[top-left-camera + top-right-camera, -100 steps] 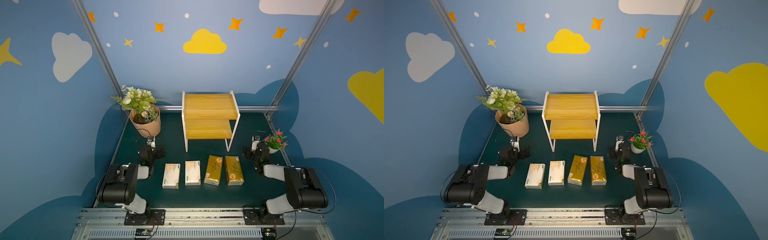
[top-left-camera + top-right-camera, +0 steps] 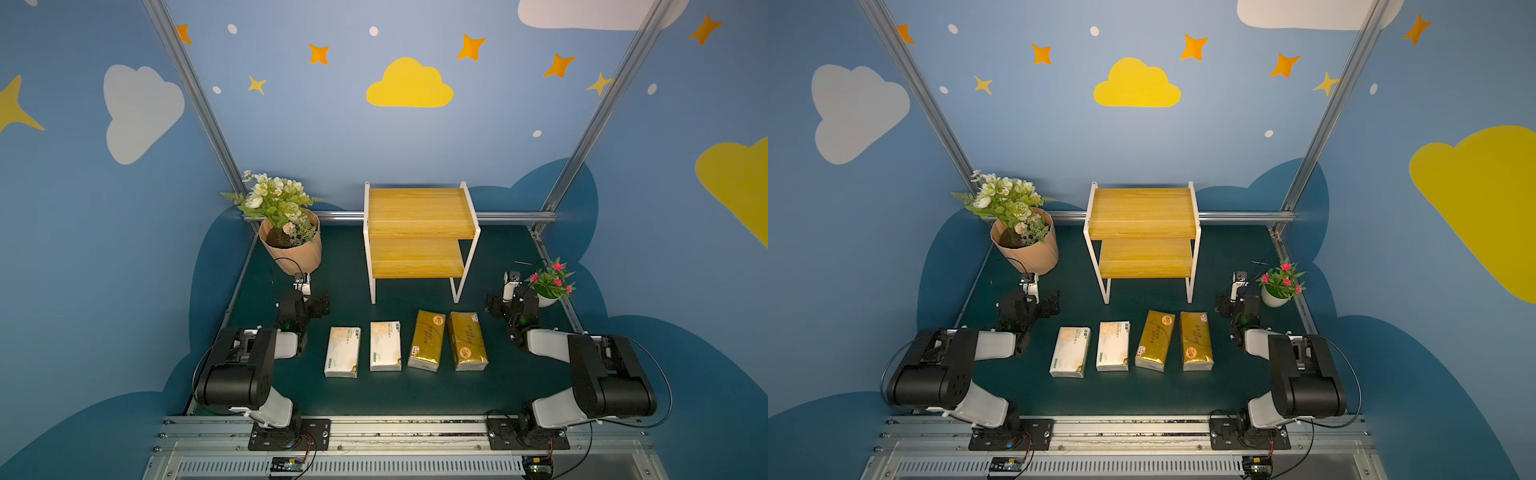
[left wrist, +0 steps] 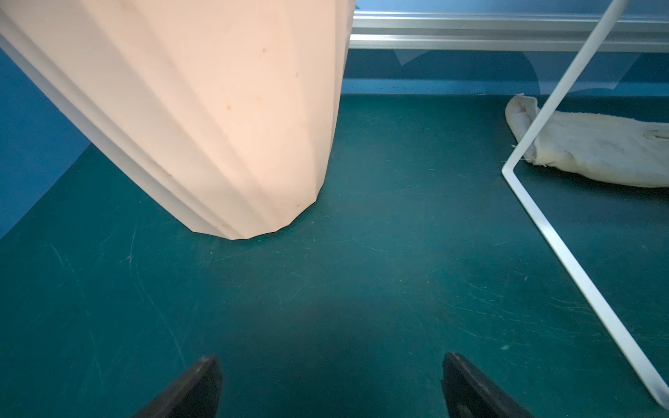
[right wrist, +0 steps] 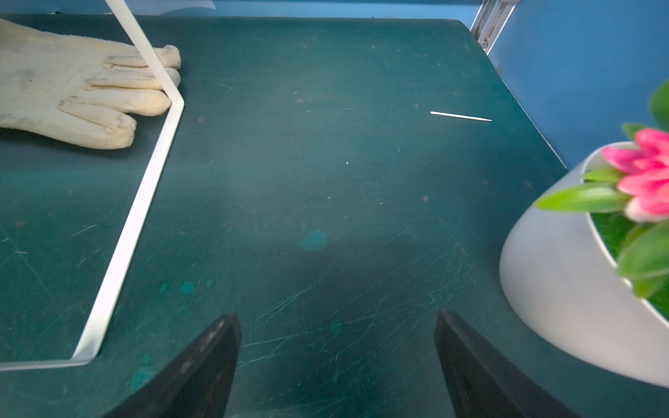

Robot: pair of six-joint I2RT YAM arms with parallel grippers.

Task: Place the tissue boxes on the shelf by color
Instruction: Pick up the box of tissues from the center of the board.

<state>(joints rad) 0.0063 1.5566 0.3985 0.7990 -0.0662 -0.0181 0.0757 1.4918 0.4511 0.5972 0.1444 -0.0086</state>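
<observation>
White packs (image 2: pixel 343 351) and gold packs (image 2: pixel 428 340) lie grouped before the bare shelf (image 2: pixel 419 212), likely staged for pickup, while left gripper (image 3: pixel 331 380) and right gripper (image 4: pixel 336 347) flank them, spread and empty.

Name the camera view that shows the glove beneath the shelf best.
The right wrist view: the glove lies with its fingers plain, crossed only by a leg of the shelf. The left wrist view catches just its cuff end. In both top views the shelf boards hide it.
</observation>
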